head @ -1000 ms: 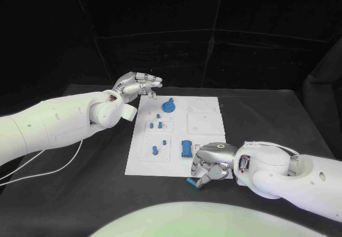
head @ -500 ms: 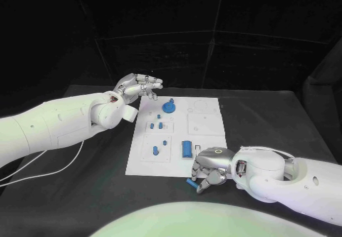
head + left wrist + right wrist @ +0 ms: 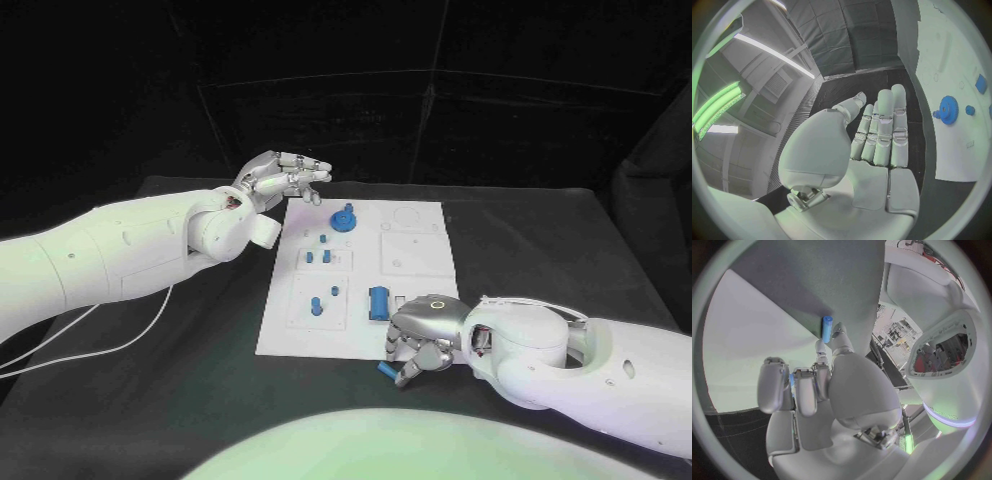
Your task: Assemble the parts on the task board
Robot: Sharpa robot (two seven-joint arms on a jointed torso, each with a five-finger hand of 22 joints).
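Right hand (image 3: 420, 345) pinched a small blue peg (image 3: 387, 369) off the board (image 3: 358, 275) edge; left hand (image 3: 277, 177) open, empty. Peg likely light, rigid, slippery: best held mid-shaft.

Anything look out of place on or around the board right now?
One thing: a small blue part is off the task board, over the black table just past the board's near edge, at the right hand's fingertips. The other blue pieces are on the board.

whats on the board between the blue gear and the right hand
Head view: between the blue gear and the right hand, the task board carries small blue pegs and, nearest the hand, an upright blue block.
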